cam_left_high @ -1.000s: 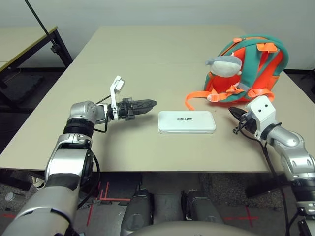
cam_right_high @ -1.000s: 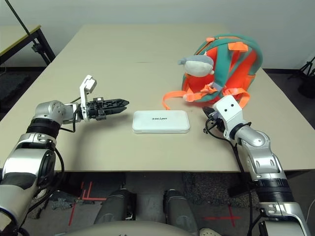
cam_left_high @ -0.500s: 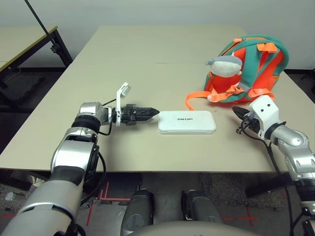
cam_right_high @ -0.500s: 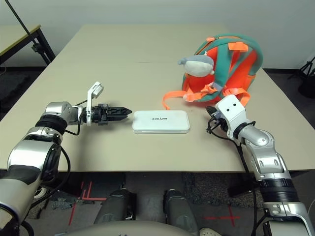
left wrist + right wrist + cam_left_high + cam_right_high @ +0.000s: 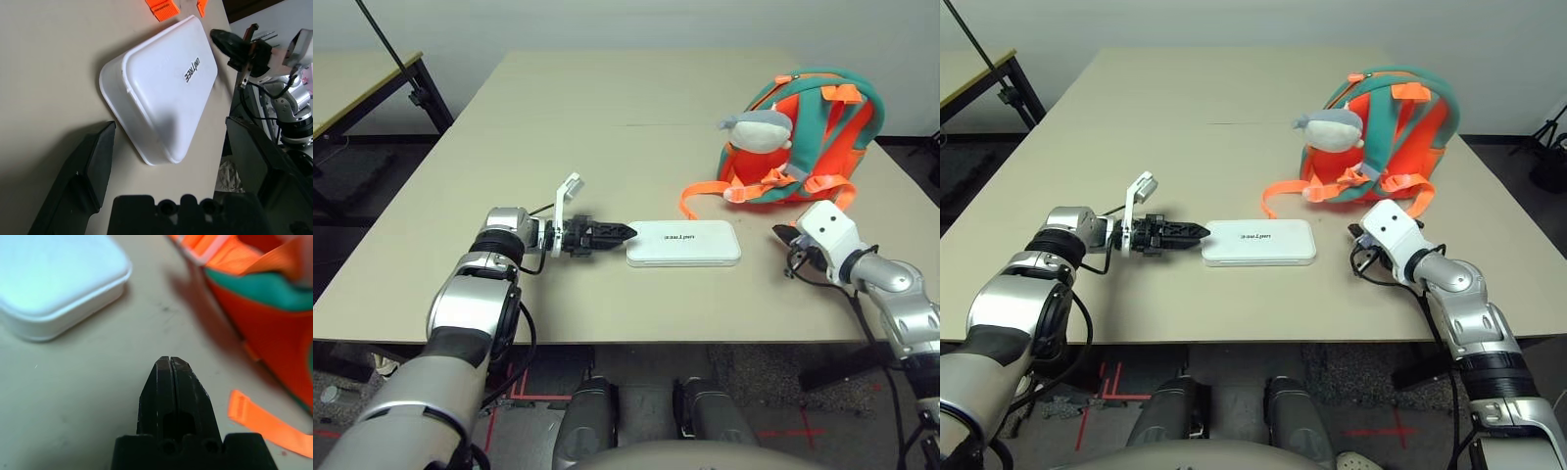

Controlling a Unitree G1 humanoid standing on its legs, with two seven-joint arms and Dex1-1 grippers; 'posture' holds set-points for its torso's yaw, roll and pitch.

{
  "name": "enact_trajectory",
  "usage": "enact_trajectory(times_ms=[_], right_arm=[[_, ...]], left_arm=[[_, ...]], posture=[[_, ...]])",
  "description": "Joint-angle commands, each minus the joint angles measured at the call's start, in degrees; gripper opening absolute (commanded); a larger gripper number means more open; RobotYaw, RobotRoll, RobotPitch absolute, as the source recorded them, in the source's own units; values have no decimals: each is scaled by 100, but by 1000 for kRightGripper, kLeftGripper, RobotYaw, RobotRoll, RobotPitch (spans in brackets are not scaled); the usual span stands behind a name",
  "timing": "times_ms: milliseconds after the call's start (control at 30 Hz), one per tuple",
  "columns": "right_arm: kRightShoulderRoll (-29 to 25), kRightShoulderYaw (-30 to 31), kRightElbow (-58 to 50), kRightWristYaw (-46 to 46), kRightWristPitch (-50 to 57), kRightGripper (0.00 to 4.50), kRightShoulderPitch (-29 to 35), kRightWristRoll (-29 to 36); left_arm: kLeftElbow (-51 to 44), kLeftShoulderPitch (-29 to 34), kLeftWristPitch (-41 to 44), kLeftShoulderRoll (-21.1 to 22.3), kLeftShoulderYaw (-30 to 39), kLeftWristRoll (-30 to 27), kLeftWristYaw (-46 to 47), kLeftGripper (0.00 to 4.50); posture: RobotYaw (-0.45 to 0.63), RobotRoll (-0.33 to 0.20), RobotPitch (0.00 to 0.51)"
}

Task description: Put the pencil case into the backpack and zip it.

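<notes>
the pencil case (image 5: 683, 243) lies flat on the tabletop (image 5: 607, 127), near its front edge, lettering up. the backpack (image 5: 803, 137) stands behind it to the right, its orange strap (image 5: 700, 192) trailing toward the case. the left gripper (image 5: 625, 234) is at the case's left end, fingers (image 5: 90, 171) spread wide, grasping nothing. the right gripper (image 5: 169, 369) sits right of the case, apart from it, fingers pressed together and empty.

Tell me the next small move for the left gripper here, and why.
Probably ease the left gripper a little further toward the pencil case, then close. Its fingers stand open at the case's near end but do not yet straddle it, and the case lies flat on the table, unheld.
</notes>
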Motion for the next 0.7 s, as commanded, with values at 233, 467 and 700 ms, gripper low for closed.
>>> enact_trajectory(times_ms=[233, 467, 700], right_arm=[[289, 551, 618, 120, -377, 37, -536, -356], [446, 802, 645, 356, -369, 37, -689, -378], [605, 947, 446, 464, -255, 37, -764, -392]], left_arm=[[236, -52, -20, -56, 130, 172, 69, 4500], [282, -48, 71, -1, 229, 213, 143, 4500], [289, -1, 144, 50, 166, 295, 72, 4500]], posture=[[23, 0, 31], [39, 0, 25], [34, 0, 27]])
